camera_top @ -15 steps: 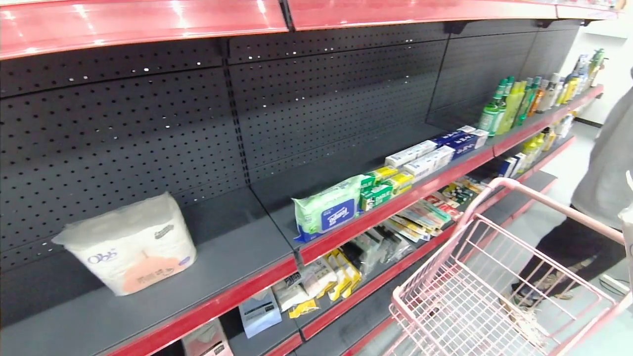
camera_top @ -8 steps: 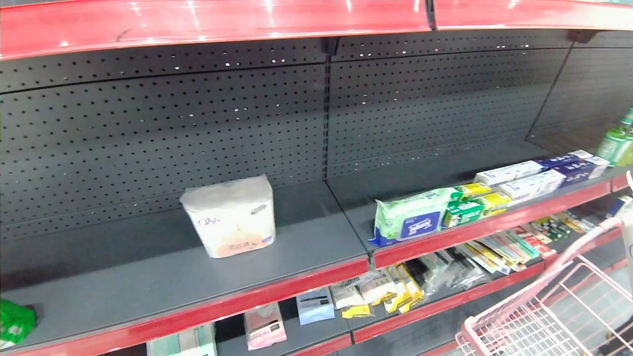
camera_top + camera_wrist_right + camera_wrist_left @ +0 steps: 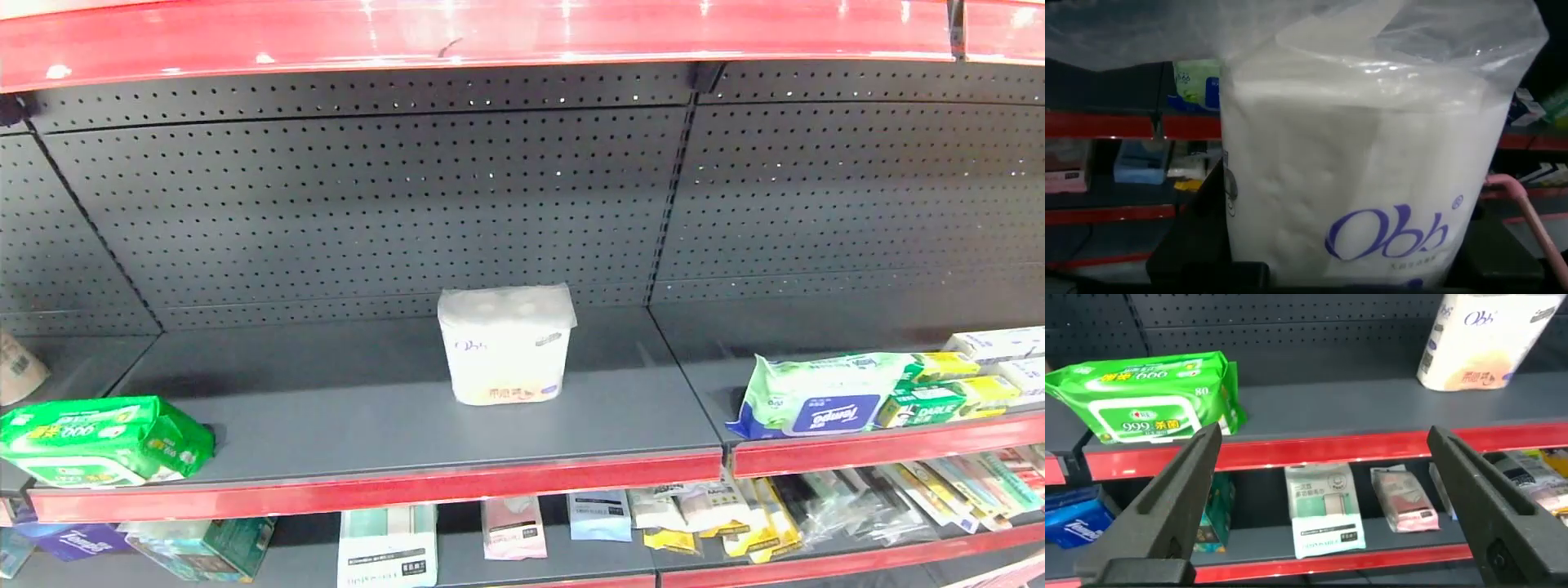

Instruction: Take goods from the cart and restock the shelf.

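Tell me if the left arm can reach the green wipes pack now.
Probably yes: the left pincer is open, empty, and the green wipes pack lies at the shelf front with nothing before it.

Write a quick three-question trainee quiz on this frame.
1. True or false: the left gripper is open and empty.
2. The right gripper holds: A) a bottle B) a bagged tissue pack C) a toothbrush.
3. Fill in: in the head view, the shelf pack stands to the robot's ___ of the green wipes.
Key: 1 true; 2 B; 3 right.
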### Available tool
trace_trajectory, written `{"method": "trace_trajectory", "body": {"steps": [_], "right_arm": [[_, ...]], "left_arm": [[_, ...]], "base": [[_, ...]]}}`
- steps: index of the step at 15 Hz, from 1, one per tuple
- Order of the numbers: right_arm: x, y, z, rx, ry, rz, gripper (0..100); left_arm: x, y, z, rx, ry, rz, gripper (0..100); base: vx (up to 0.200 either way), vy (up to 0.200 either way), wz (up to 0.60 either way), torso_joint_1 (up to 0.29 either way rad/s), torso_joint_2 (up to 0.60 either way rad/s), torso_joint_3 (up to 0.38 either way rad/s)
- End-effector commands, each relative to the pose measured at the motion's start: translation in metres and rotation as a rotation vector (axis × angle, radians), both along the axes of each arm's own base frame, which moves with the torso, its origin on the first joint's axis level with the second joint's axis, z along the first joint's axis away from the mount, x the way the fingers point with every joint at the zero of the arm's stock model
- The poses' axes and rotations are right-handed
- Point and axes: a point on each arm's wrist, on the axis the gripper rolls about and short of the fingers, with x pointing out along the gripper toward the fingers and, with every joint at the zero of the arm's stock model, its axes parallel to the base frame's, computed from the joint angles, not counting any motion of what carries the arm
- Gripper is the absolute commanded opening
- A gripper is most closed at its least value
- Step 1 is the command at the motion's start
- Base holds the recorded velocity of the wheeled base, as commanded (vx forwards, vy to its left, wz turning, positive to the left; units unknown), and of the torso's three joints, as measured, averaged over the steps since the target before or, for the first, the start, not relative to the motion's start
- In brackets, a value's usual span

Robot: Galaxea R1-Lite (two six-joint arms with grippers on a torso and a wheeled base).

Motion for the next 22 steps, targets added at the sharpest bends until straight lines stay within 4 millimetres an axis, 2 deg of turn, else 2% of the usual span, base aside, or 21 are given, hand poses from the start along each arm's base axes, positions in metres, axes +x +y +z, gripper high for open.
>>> {"method": "trace_trajectory", "body": {"steps": [1,3,5,6,7,8,9,10,11,12,13,17,18,20,22], "right_arm": [[-0.021,-0.002,-0.011,0.014,-0.089,0.017,0],[-0.032,-0.002,-0.017,0.024,-0.129,0.063,0],[-0.034,-0.002,-0.019,0.026,-0.138,0.074,0],[-0.033,-0.002,-0.018,0.031,-0.142,0.076,0],[-0.030,-0.002,-0.014,0.058,-0.168,0.071,0],[-0.029,-0.002,-0.014,0.070,-0.170,0.068,0],[-0.029,-0.002,-0.013,0.092,-0.170,0.059,0],[-0.029,-0.002,-0.014,0.098,-0.168,0.030,0],[-0.028,-0.002,-0.015,0.095,-0.167,0.024,0],[-0.029,-0.002,-0.017,0.088,-0.166,0.021,0],[-0.028,-0.002,-0.015,0.081,-0.169,0.020,0],[-0.023,-0.002,-0.012,0.049,-0.138,0.022,0],[-0.022,-0.001,-0.012,0.021,-0.128,0.034,0],[-0.019,-0.001,-0.011,-0.019,-0.110,0.040,0],[-0.018,-0.001,-0.013,-0.022,-0.099,0.029,0]], "left_arm": [[0.000,0.000,0.000,0.003,0.003,-0.002,100],[0.001,0.000,0.000,0.006,0.014,-0.008,100],[0.002,-0.001,0.002,0.036,0.029,-0.058,100],[0.000,-0.002,0.017,0.056,0.001,-0.094,100],[0.025,-0.002,0.090,0.009,0.062,-0.082,100],[0.038,-0.002,0.110,-0.045,0.073,-0.074,100],[0.073,-0.001,0.129,-0.109,0.116,-0.034,100],[0.092,0.000,0.127,-0.110,0.169,-0.006,100],[0.104,0.001,0.121,-0.106,0.226,0.005,100],[0.123,-0.001,0.107,-0.056,0.341,-0.041,100],[0.137,-0.001,0.102,-0.015,0.384,-0.103,100],[0.236,0.014,0.080,0.202,0.350,-0.449,100],[0.259,0.013,0.081,0.218,0.328,-0.523,100],[0.294,-0.003,0.077,0.197,0.307,-0.701,100],[0.321,-0.012,0.062,0.190,0.292,-0.849,100]], "base": [[0.000,0.000,0.00,0.000,0.00,0.000],[0.000,0.000,0.00,0.000,0.00,0.000],[0.000,0.000,0.00,0.000,0.00,0.000],[0.000,0.000,0.00,0.000,0.00,0.000],[0.000,0.000,0.00,0.000,0.00,0.000],[0.000,0.000,0.00,0.000,0.00,0.000],[0.000,0.000,0.00,0.000,0.00,0.000],[0.000,0.000,0.00,0.000,0.00,0.000],[0.000,0.000,0.00,0.000,0.00,0.000],[0.000,0.000,0.00,0.000,0.00,0.000],[0.000,0.000,0.00,0.000,0.00,0.000],[0.000,0.000,0.00,0.000,0.00,0.000],[0.000,0.000,0.00,0.000,0.00,0.000],[0.000,0.000,0.00,0.000,0.00,0.000],[0.000,0.000,0.00,0.000,0.00,0.000]]}}
